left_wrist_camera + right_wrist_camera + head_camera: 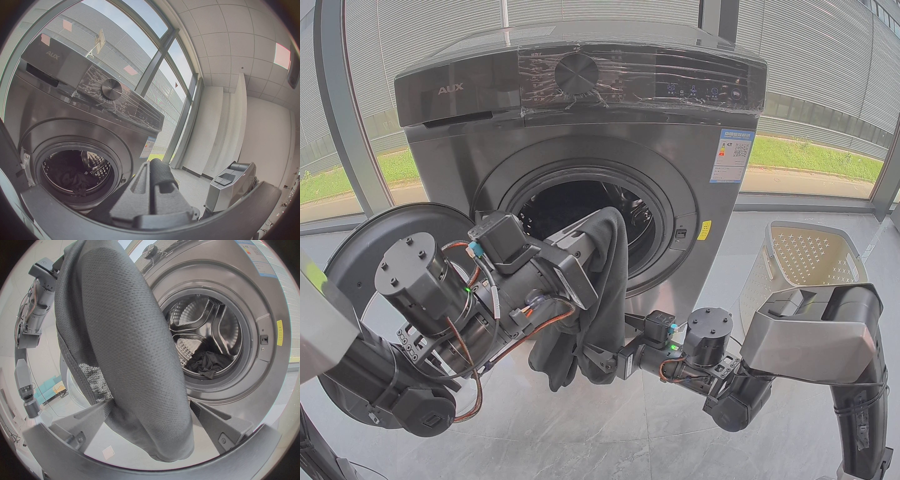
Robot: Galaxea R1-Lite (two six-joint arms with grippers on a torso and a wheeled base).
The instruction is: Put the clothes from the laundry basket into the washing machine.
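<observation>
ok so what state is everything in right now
washing machine door: swung open
drum: holds one dark garment
grey garment: draped over the left gripper, hanging before the opening
left gripper: jaws shut on the grey garment
right gripper: jaws open, either side of the grey garment
laundry basket: upright, no clothes showing, bottom hidden

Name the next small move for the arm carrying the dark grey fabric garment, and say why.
Probably hold the left gripper still in front of the round door opening of the grey washing machine: the dark grey fabric garment draped over that gripper hangs outside the drum, with the open right gripper flanking its lower part.
</observation>
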